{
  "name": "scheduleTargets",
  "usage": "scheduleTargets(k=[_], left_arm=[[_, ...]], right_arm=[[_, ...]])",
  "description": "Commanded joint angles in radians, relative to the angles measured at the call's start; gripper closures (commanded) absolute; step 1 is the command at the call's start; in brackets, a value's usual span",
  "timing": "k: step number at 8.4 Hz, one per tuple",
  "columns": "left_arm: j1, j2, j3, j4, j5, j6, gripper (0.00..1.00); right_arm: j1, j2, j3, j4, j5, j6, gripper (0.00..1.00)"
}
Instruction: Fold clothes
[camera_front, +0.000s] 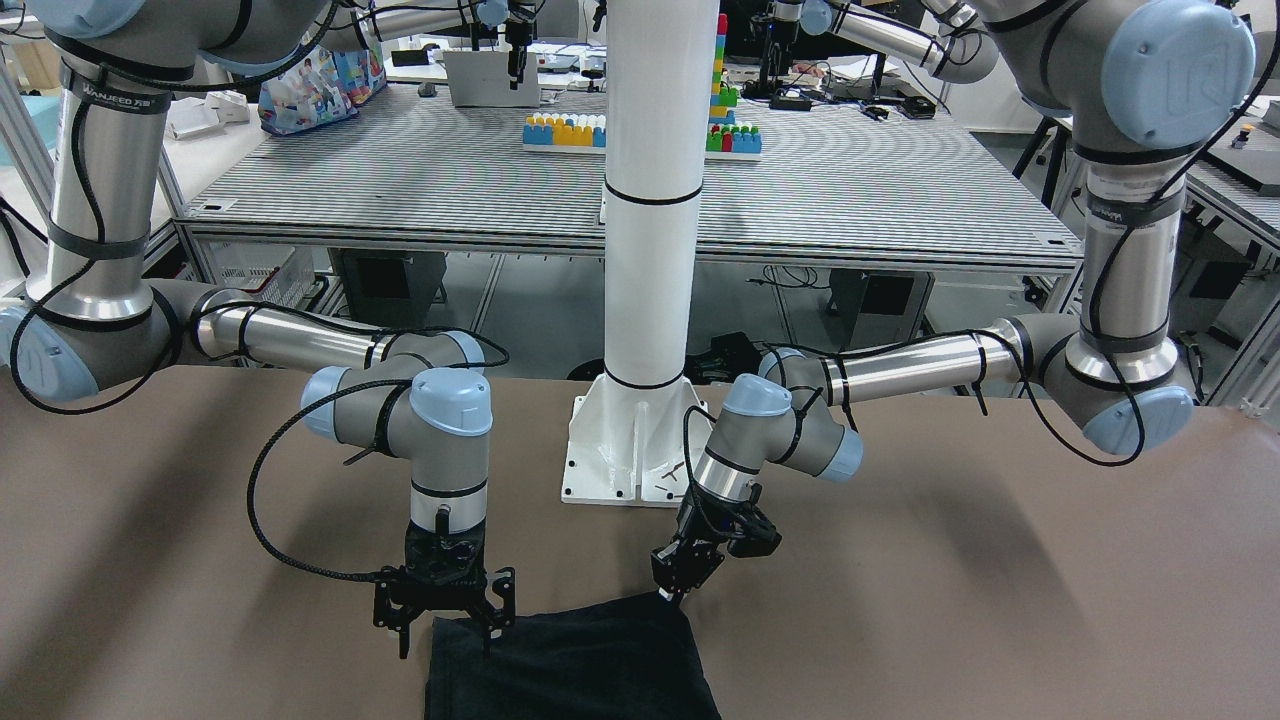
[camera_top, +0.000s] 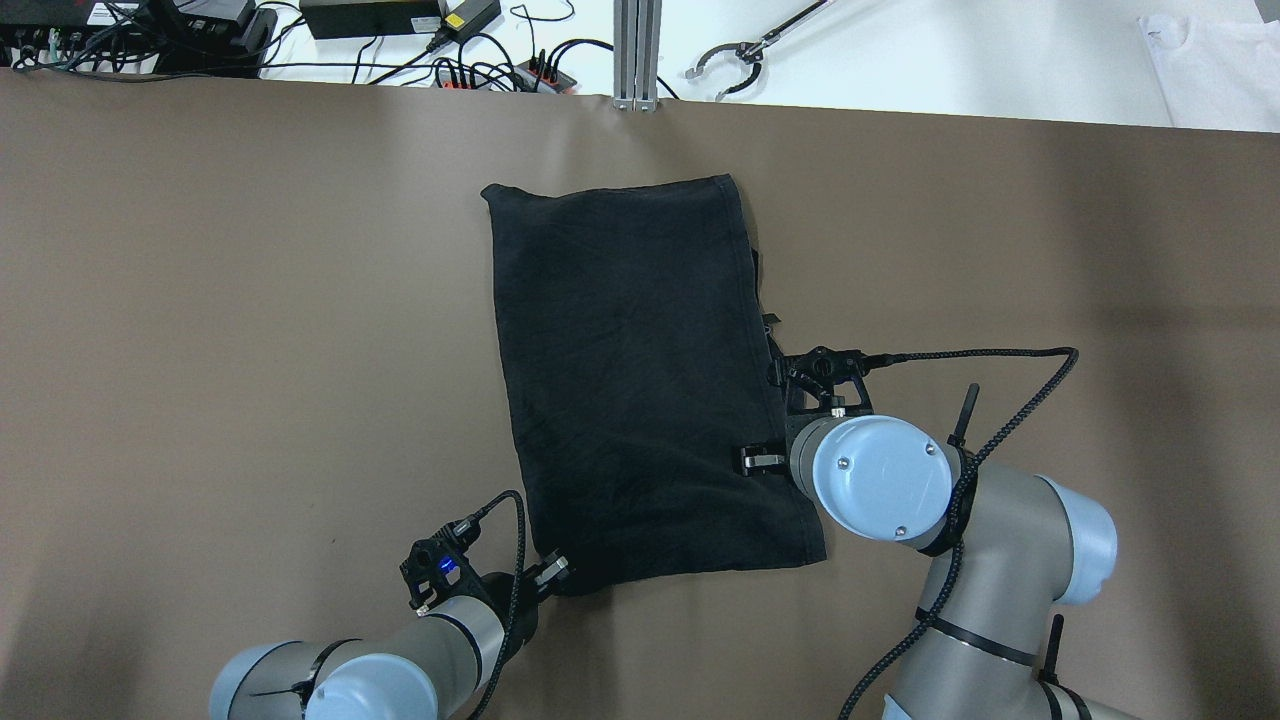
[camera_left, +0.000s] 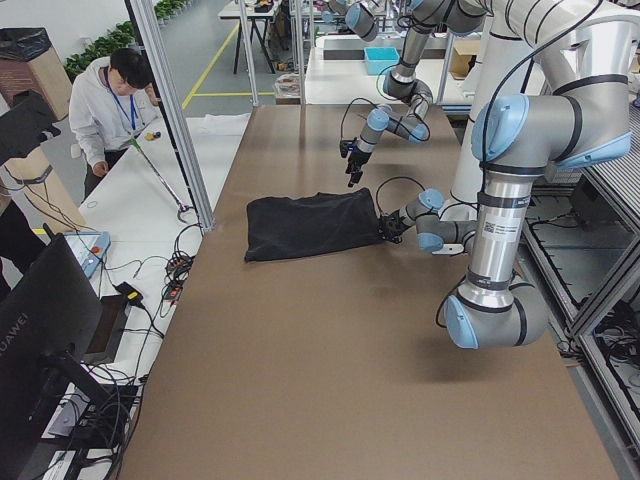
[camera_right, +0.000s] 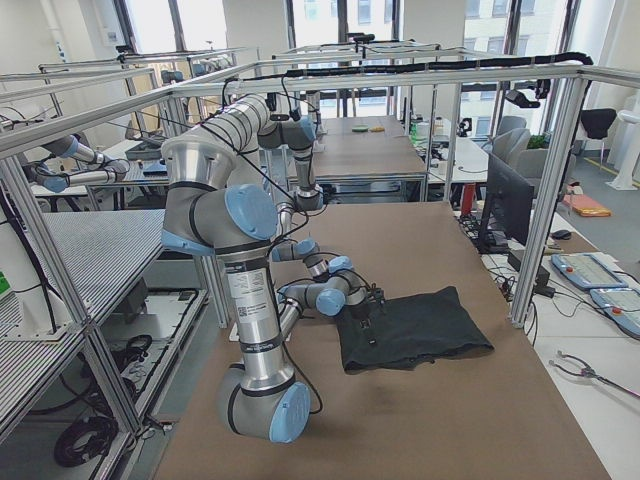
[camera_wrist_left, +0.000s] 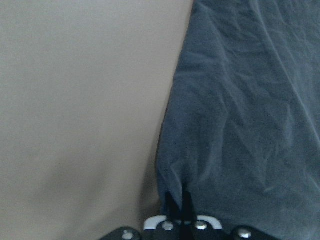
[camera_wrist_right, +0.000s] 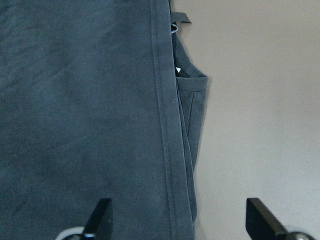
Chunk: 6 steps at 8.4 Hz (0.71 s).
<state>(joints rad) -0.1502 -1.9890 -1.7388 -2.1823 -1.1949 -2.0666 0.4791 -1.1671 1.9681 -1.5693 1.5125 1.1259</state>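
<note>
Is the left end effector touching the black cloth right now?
Touching. In the left wrist view the left end effector is shut on a corner of the black cloth, and the fabric puckers where it is pinched.

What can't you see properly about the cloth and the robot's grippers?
- Front view: cloth cut off by bottom edge.
- Overhead: fingertips of the right gripper hidden under its own wrist.
- Left wrist view: how many layers the left gripper pinches, hidden by fabric.
- Right wrist view: white speck in the folds, too small to identify.
</note>
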Motion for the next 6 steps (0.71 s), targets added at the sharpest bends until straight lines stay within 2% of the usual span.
scheduleTargets(k=[1,2,6], left_arm=[[0.001,0.08,-0.094,-0.007,-0.017,0.094,1.0],[0.003,0.138,-0.163,-0.007,-0.052,0.114,1.0],[0.021,0.168,-0.173,-0.027,-0.046,0.152,1.0]], right_arm=[[-0.002,0.0,0.0,0.0,0.0,0.002,0.06],[-0.002,0.0,0.0,0.0,0.0,0.002,0.06],[-0.01,0.006,0.003,0.0,0.0,0.027,0.06]])
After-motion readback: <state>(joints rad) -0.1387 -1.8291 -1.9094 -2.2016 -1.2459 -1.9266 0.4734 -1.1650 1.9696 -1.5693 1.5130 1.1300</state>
